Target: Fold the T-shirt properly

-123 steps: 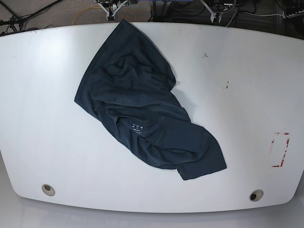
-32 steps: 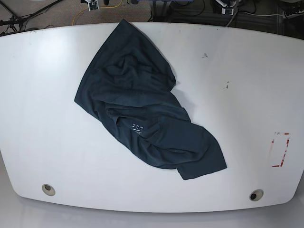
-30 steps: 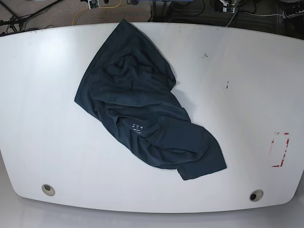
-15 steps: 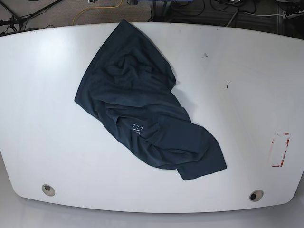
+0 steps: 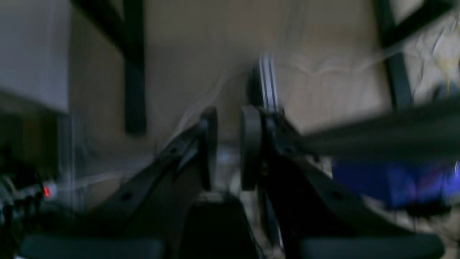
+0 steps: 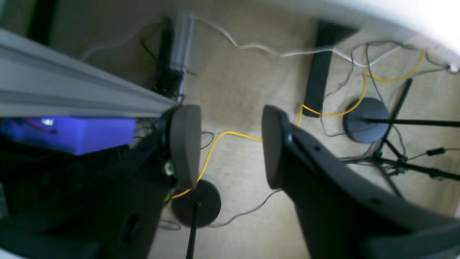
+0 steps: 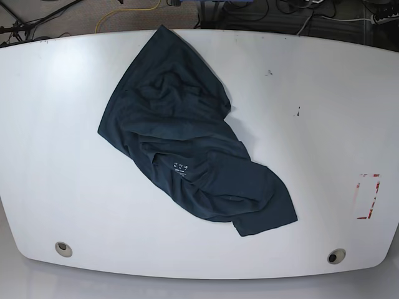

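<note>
While the T-shirt (image 7: 187,134) lies crumpled and unfolded on the white counter (image 7: 312,124), neither arm shows in the base view. The dark navy cloth runs slantwise from the counter's far edge, left of the middle, down toward the near side, where one blunt corner ends a little right of centre. Its folds bunch thickest in the middle and lower half. The small white printed label (image 7: 179,167) faces up near the garment's middle. A red-and-white mark (image 7: 368,196) sits near the counter's right edge, well apart from the cloth, and two round holes (image 7: 62,248) lie near the front corners.

The left hand (image 5: 228,147) appears in a blurred, dim wrist view, its two dark fingers (image 5: 209,144) standing close together with a narrow gap between them and nothing in it. The right hand (image 6: 230,145) has its fingers (image 6: 185,144) spread wide apart and empty, over a beige floor (image 6: 244,90) strewn with a yellow cable (image 6: 230,133), grey wires and round black stand bases (image 6: 196,208). A grey metal rail (image 6: 72,93) and a blue box (image 6: 68,135) lie at the left of that view.
</note>
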Controlling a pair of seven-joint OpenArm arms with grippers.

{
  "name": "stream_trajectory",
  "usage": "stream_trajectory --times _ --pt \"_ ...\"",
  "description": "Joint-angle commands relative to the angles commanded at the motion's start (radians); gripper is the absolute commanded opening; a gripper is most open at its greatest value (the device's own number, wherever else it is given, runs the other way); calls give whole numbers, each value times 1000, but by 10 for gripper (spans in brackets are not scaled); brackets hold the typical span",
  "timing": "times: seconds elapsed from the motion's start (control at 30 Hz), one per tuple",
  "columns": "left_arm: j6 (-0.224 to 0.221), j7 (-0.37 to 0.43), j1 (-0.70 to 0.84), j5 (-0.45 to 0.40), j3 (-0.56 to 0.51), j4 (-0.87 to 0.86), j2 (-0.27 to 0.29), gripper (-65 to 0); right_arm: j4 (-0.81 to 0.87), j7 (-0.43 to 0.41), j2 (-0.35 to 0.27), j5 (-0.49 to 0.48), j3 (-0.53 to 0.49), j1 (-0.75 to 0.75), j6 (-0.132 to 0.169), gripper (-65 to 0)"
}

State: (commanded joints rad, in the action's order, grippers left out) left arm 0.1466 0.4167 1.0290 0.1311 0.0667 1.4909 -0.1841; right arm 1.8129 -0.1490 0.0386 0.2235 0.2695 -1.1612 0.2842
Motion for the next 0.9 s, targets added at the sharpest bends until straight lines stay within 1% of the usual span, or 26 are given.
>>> stream_trajectory --times 0.17,0.23,0.57,0.63,0.9 --pt "1 -40 16 12 1 64 -12 -584 24 -2 -1 -20 -2 -19 -1 -386" --pt "0 -18 46 -7 24 72 -2 -575 30 4 3 -46 3 -28 3 -387" --pt "0 37 120 -18 131 121 30 -561 42 15 1 -80 6 -33 5 -387" --pt "1 44 161 -22 158 169 33 -558 65 13 2 -91 20 -30 3 -383" --pt "0 48 197 -31 142 218 31 -558 113 17 6 -95 19 -48 2 -383"
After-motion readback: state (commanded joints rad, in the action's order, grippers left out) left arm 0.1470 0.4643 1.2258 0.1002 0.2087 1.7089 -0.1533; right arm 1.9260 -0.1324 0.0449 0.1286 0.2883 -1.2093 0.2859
